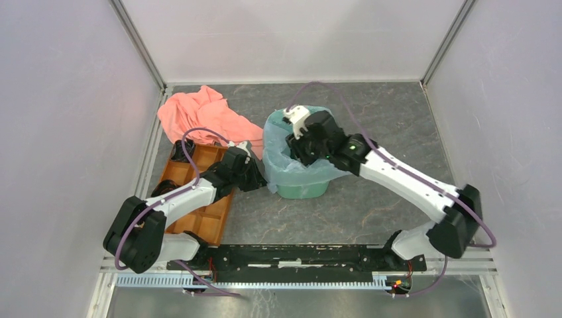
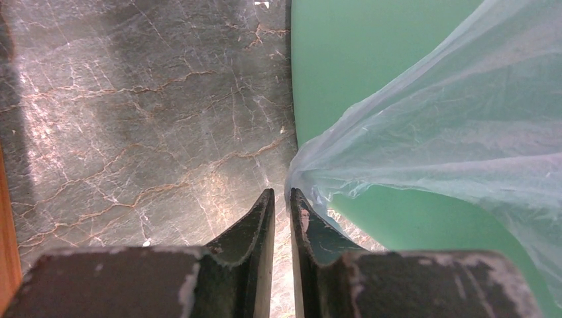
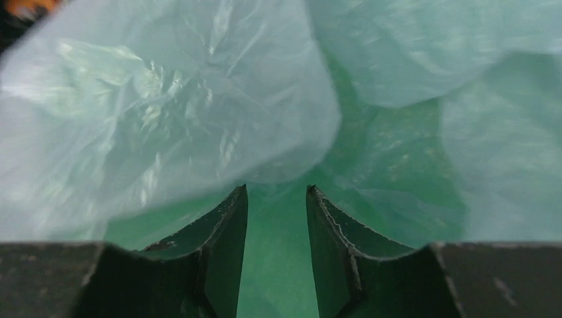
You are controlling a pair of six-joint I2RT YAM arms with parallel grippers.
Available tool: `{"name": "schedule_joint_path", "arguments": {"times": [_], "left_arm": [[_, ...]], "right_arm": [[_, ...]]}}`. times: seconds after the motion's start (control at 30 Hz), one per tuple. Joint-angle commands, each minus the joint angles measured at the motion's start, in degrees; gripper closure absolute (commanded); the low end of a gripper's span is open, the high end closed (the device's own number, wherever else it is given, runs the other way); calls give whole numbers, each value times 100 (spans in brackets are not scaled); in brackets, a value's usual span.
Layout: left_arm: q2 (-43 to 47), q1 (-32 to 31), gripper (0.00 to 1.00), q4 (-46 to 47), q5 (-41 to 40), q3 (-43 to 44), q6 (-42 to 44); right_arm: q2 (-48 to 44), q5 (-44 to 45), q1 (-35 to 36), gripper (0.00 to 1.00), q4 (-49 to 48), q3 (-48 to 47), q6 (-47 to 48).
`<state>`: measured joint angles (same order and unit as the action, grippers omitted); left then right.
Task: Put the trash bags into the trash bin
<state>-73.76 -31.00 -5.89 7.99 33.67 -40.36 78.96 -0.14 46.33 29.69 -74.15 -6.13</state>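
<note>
The mint-green trash bin [image 1: 303,190] stands mid-table with the pale blue trash bag [image 1: 281,159] draped over its rim. My right gripper [image 1: 298,151] reaches down into the bin's mouth. In the right wrist view its jaws [image 3: 276,189] stand apart, with crinkled bag film [image 3: 152,112] just ahead of the tips and nothing between them. My left gripper [image 1: 260,177] sits low beside the bin's left wall [image 2: 358,59]. Its fingers [image 2: 278,192] are nearly together, and the bag [image 2: 450,132] is drawn taut to a gathered corner that ends at the tips.
A salmon-pink cloth [image 1: 199,112] lies at the back left. An orange compartment tray [image 1: 205,192] lies along the left edge under my left arm, several of its compartments showing. Enclosure walls ring the grey marbled table [image 2: 132,132].
</note>
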Motion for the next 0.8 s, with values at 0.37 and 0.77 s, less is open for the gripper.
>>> {"name": "schedule_joint_path", "arguments": {"times": [0.37, 0.77], "left_arm": [[107, -22, 80, 24, -39, 144, 141], [117, -24, 80, -45, -28, 161, 208]], "right_arm": [[1773, 962, 403, 51, -510, 401, 32], [1324, 1212, 402, 16, 502, -885, 35]]}}
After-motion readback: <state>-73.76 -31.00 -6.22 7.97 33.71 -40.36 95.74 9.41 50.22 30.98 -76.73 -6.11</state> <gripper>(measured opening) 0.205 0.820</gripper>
